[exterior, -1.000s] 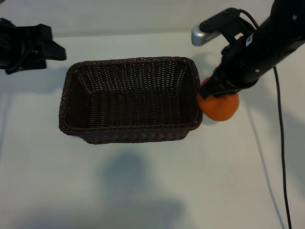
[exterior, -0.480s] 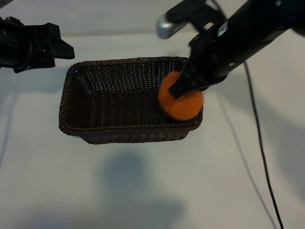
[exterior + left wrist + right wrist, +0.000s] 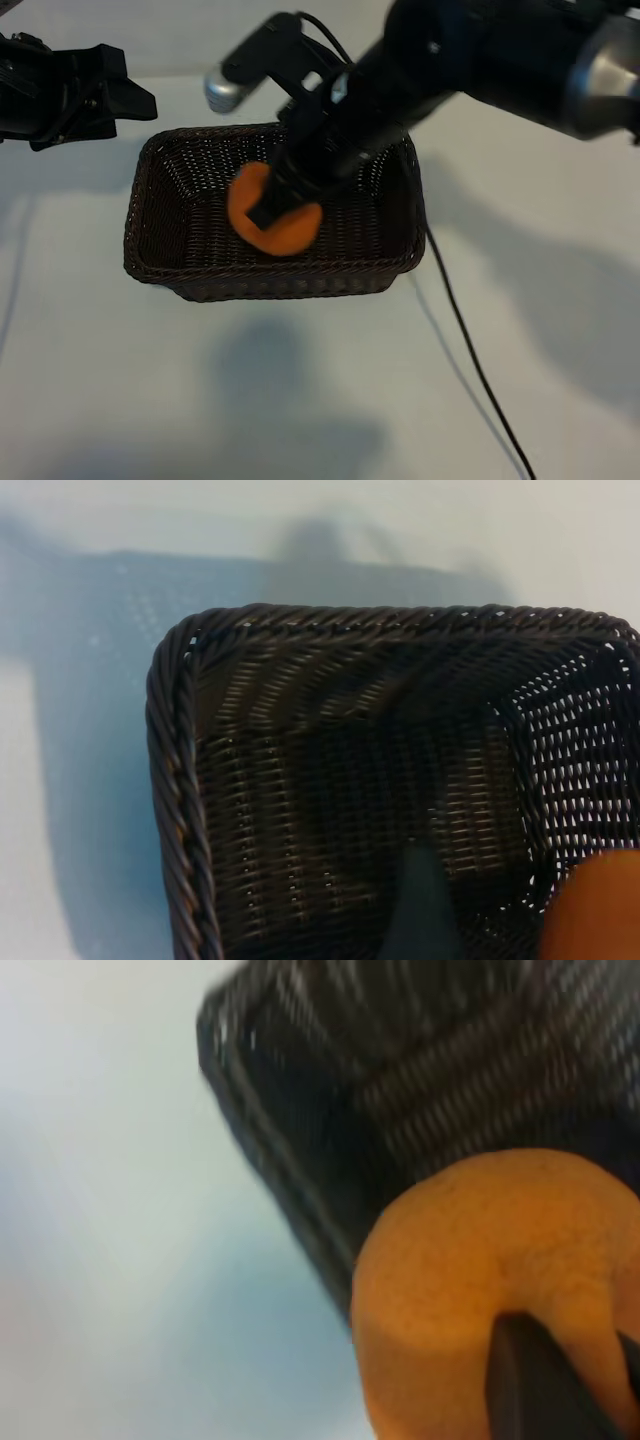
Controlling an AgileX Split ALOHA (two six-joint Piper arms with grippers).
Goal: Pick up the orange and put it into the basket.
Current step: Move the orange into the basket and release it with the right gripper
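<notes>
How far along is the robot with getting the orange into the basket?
Pickup looks done: the right pincer is shut on the matte, lumpy orange fruit and holds it over the inside of the dark brown woven wicker basket. Left: lower and release. The left pincer waits open by the basket's far left corner.

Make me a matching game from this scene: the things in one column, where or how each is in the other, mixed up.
Things:
1. orange
2. basket
3. left hand
4. cable

Places or states:
A. open, off beyond the basket's corner
B. hanging from the right arm over the table
C. gripped by the right hand above the basket
D. standing on the table

Pairs: 1-C, 2-D, 3-A, 4-B
</notes>
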